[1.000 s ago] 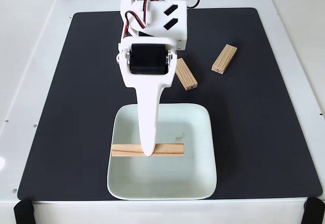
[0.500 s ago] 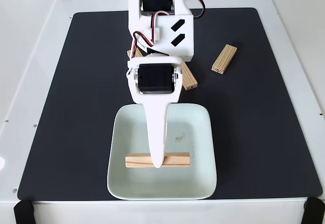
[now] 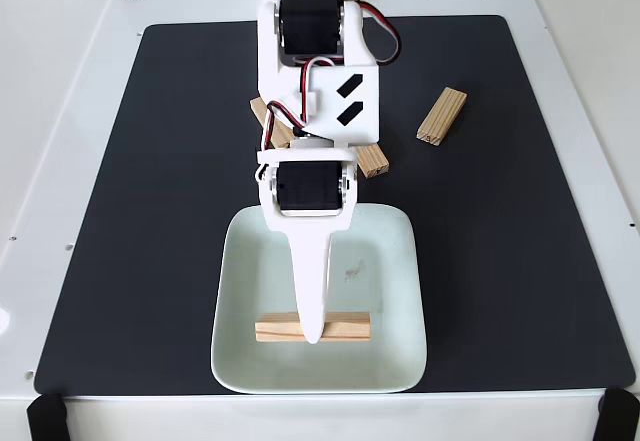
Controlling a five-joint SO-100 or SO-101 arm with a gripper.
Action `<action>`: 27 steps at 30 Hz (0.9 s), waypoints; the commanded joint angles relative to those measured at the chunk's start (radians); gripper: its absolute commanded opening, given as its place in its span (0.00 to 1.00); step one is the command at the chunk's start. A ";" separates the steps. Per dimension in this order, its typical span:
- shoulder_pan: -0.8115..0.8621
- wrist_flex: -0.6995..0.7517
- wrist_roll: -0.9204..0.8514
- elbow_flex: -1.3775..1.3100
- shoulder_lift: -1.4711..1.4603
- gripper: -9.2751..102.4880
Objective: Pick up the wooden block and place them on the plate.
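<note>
Claw [image 3: 313, 333] grips a pale, grain-lined wooden block [image 3: 345, 327] over the mint plate [image 3: 395, 261].

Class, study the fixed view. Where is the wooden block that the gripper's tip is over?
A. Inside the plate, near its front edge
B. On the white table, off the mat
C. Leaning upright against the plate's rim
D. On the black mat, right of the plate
A: the wooden block is held crosswise just above the floor of the pale green plate, near the edge closest to the camera, with the gripper finger crossing over its middle.
</note>
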 commanded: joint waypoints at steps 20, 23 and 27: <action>-0.006 0.071 0.002 -0.035 0.014 0.08; -0.006 0.063 -0.003 -0.034 0.012 0.08; -0.009 0.067 -0.003 -0.032 0.009 0.08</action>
